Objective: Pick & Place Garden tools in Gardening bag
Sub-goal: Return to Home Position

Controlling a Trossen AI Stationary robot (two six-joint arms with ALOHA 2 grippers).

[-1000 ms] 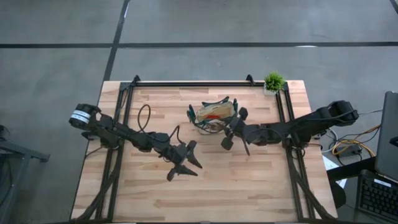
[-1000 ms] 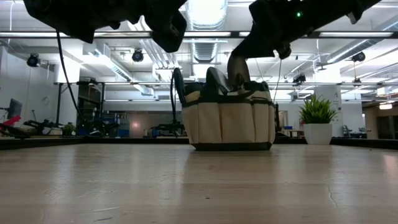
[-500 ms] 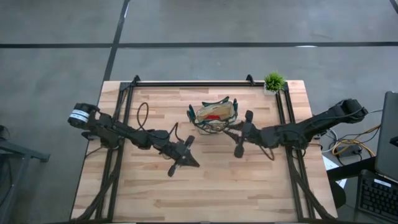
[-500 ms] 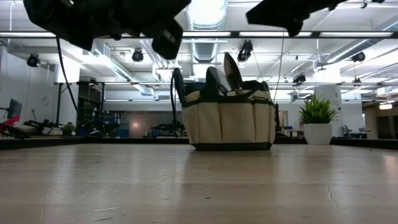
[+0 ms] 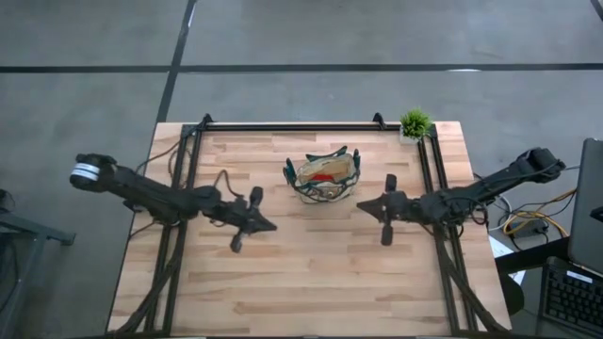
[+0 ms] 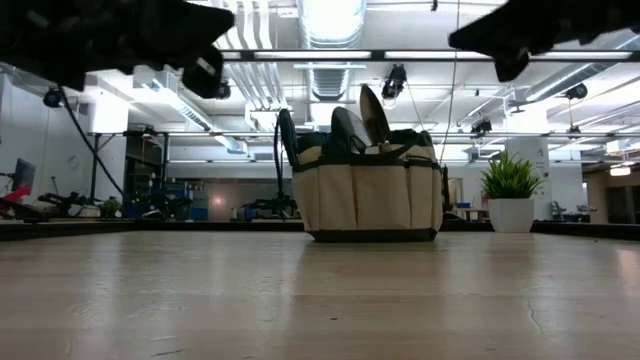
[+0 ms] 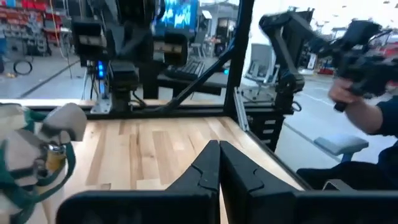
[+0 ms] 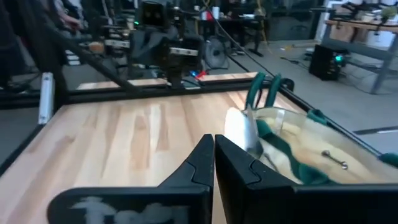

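The tan gardening bag [image 5: 325, 177] with dark green trim stands upright on its base at the table's far middle. It also shows in the low view [image 6: 368, 195]. A red rounded item [image 5: 325, 175] lies inside it. Dark handles [image 6: 342, 128] and a silver trowel blade [image 8: 239, 130] stick up out of it. My left gripper [image 5: 271, 226] hangs shut and empty above the table, left of the bag and nearer the front edge. My right gripper [image 5: 361, 205] hangs shut and empty to the bag's right. Their shut fingers show in the wrist views [image 7: 218, 149] [image 8: 214, 142].
A small green potted plant [image 5: 415, 123] stands at the table's far right corner. A black frame rail [image 5: 292, 127] runs along the far edge and down both sides. Bare wood [image 5: 311, 282] lies in front of the bag. A person's hand [image 7: 348, 93] shows beyond the table.
My right gripper has come up away from the bag's top and gone toward the table's right edge. My left gripper has drawn back toward the table's left edge. The bag and the tools in it have stayed still.
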